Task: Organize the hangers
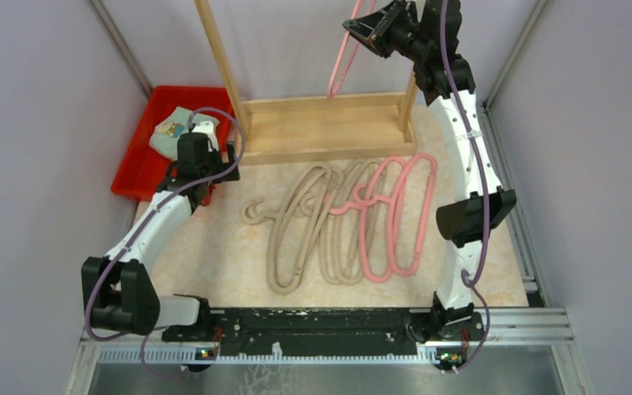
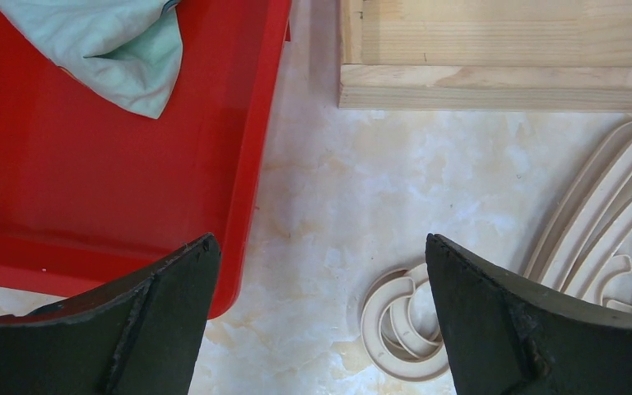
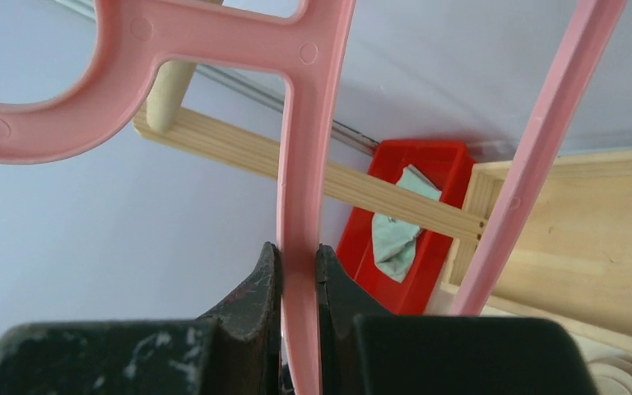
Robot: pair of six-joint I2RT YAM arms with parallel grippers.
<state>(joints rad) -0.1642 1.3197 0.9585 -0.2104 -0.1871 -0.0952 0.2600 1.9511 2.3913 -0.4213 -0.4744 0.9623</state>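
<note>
Several beige hangers (image 1: 304,222) and pink hangers (image 1: 395,214) lie tangled on the marbled table in front of the wooden rack. My right gripper (image 1: 362,29) is raised high at the back, shut on a pink hanger (image 1: 341,62) that hangs down between the rack's posts; in the right wrist view its fingers (image 3: 298,263) clamp the hanger's arm (image 3: 304,148) below the hook. My left gripper (image 2: 321,255) is open and empty, low over the table between the red bin and the beige hooks (image 2: 399,325).
A light wooden rack frame (image 1: 321,132) stands at the back with upright posts. A red bin (image 1: 160,136) holding a pale green cloth (image 2: 107,45) sits at the back left. Grey walls close in on both sides.
</note>
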